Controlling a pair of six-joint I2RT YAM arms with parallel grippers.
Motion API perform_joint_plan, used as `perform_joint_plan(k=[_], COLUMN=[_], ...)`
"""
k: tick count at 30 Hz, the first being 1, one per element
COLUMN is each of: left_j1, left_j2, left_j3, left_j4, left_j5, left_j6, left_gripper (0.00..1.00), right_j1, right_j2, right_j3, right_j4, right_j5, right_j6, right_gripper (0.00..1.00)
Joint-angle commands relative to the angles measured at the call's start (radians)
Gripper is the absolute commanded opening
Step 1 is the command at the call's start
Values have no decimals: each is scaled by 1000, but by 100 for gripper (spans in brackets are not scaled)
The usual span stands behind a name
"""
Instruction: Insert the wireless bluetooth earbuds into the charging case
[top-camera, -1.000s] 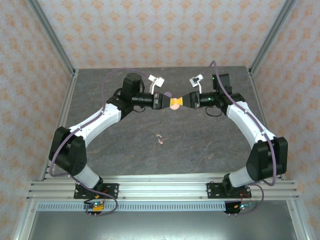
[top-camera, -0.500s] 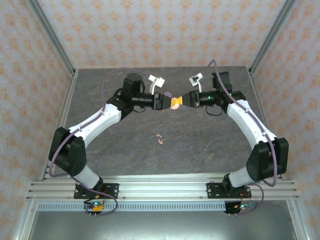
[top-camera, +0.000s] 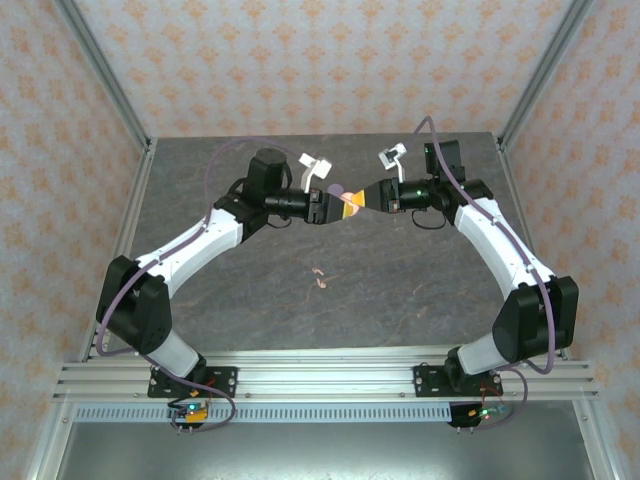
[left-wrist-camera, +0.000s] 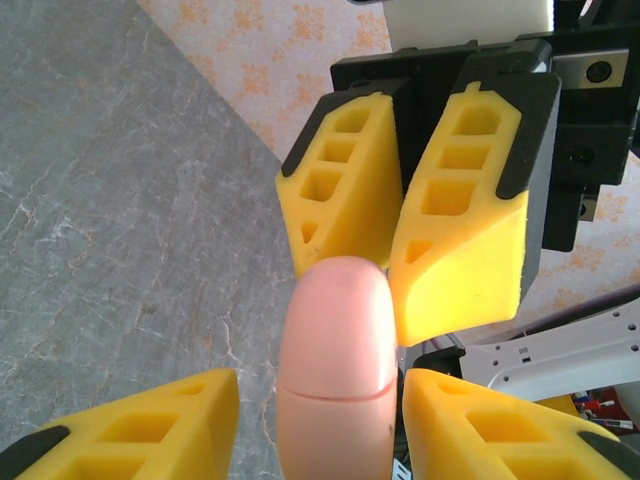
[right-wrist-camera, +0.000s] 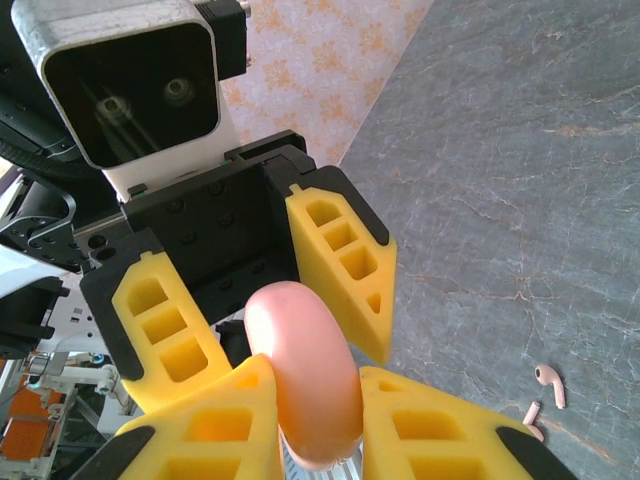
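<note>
The pale pink stemmed plastic earbuds (top-camera: 320, 277), two tiny ones lying close together, rest on the grey, marble-veined table top (top-camera: 420, 280), toward the middle and well apart from both grippers, which are raised over the table farther out; the two white-and-black arms bow outward at the elbows and turn their forearms inward, so the grippers point at each other, tip to tip, roughly level; between them is the smooth, rounded, pale pink charging case (left-wrist-camera: 335, 330), seen edge-on, with a thin seam running across it; the right gripper (right-wrist-camera: 312, 390) is clamped on the case, its yellow fingers (right-wrist-camera: 205, 425) pressed against both flat sides; the left gripper (left-wrist-camera: 320, 390) has its jaws apart, one on each side of the case, with a gap showing between the case and one finger in the left wrist view and dark gaps on both sides in the right wrist view; all the fingers are wedge-shaped yellow blocks with rows of open cells, backed in black; in the right wrist view the earbuds lie on the stone-look surface below and to the side of the held case, not touching anything but the table; orange-patterned pale walls stand behind.
</note>
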Motion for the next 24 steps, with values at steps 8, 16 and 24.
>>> perform_joint_plan(k=[8,16,24], left_j1=[-20,-21,-32], left_j2=[-3,-17,-48], left_j3=[20,33,15], left_j4=[-15,-58,-92], left_j5=[0,-13,-86], left_j6=[16,50,134], left_gripper=[34,15,15], right_j1=[8,9,8], right_j2=[-2,-13,-71], right_j3=[20,36,34], right_j4=[-10,-83,-159], right_j5=[-20,43,186], right_j6=[-26,-60,-61], right_gripper=[21,33,51])
